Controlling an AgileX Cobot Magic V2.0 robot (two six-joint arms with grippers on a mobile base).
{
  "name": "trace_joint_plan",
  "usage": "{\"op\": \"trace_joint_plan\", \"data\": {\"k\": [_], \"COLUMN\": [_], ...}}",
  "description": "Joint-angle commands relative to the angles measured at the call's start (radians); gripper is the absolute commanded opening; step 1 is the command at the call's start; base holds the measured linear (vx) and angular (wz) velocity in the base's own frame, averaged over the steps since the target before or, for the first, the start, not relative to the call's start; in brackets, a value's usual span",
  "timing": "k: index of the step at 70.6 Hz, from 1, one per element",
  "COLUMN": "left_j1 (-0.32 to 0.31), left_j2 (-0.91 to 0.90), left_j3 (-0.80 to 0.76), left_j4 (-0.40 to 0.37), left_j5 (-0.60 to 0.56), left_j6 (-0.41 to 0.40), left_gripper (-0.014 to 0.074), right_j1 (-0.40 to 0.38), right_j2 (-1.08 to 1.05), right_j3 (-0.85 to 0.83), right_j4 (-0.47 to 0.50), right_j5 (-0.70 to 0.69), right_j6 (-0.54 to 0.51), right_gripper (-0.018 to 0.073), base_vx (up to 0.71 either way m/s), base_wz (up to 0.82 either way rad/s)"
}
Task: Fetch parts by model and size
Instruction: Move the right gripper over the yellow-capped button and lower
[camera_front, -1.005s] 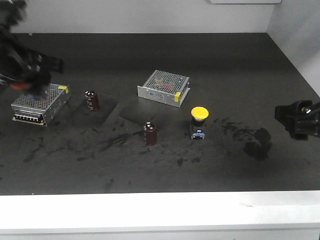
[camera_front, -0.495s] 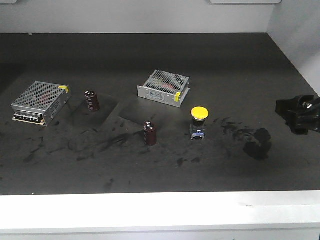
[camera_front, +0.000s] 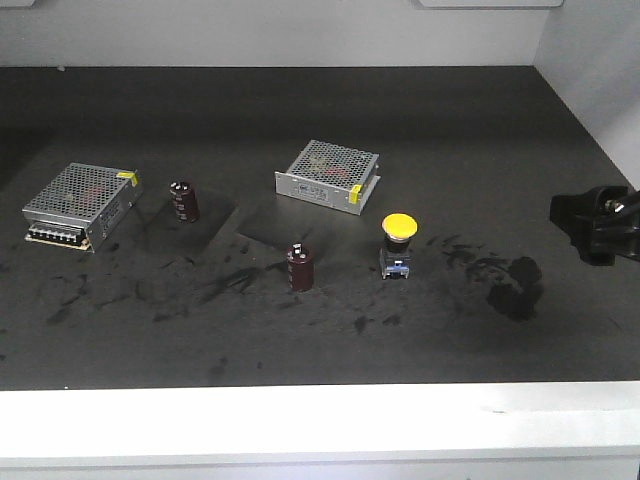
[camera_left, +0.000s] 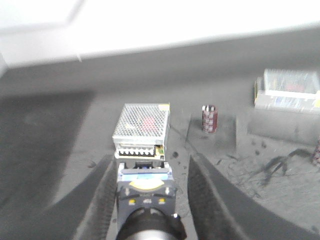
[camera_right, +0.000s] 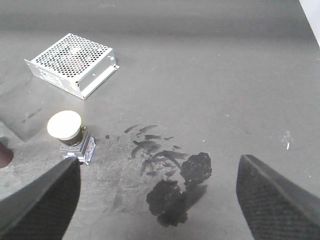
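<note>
A yellow-capped push-button switch (camera_front: 399, 245) stands upright on the dark table right of centre. In the right wrist view this yellow switch (camera_right: 70, 132) is just past my left fingertip. My right gripper (camera_front: 600, 225) sits at the table's right edge, and in its wrist view my right gripper (camera_right: 157, 200) is open over a black stain with nothing between the fingers. My left gripper (camera_left: 150, 165) is out of the front view. It is shut on a second switch (camera_left: 145, 190) with a dark body and blue-grey base. That switch's cap is hidden.
Two perforated silver boxes lie on the table, one at left (camera_front: 82, 205) and one at centre back (camera_front: 328, 172). Two brown capacitors stand upright, one beside the left box (camera_front: 184, 200) and one at centre (camera_front: 301, 267). A white ledge (camera_front: 320, 420) runs along the front edge.
My left arm, which was over the left box a second ago with something red in its gripper, has drawn out of the front view. My right gripper has barely moved.
</note>
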Motion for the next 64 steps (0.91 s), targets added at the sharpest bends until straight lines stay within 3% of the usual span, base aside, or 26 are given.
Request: {"op": "trace_joint_plan", "data": {"k": [1,14,23,47,55,64], "left_j1": [-0.001,-0.001,-0.001,-0.001,-0.001,-0.001], "left_j2": [-0.057,-0.108,-0.108,-0.108,-0.108,-0.108], "left_j3": [0.008,0.03,0.03,0.03,0.03,0.03], "left_j4": [0.015,0.015,0.029,0.06,0.068,0.068], "left_j5": [-0.085,-0.073,-0.073,-0.069,-0.059,-0.042], "left_j6": [-0.003,-0.003,-0.003,-0.003,-0.003,-0.003], "left_gripper": [-0.0008,-0.0008,-0.0008,-0.0008,-0.0008,-0.0008], "right_j1": [0.001,0.007,0.069,0.247,0.299,0.344], "right_j2": [-0.007,0.002,0.043,0.313,0.421,0.558], "right_j3": [-0.029,-0.036,-0.088,-0.382,-0.501,-0.649], "right_j4": [0.006,0.053,0.077,0.058,-0.034,-0.238], "right_j5": [-0.076,-0.078,-0.053,0.076,0.131,0.288], "right_j6": [-0.007,-0.044,-0.12,-0.038,0.059,0.261], "right_gripper": [0.0594,0.0594,0.0594,0.0594,0.0594,0.0594], "base_vx": [0.0,0.0,0.0,0.0,0.0,0.0], "base_wz": [0.0,0.0,0.0,0.0,0.0,0.0]}}
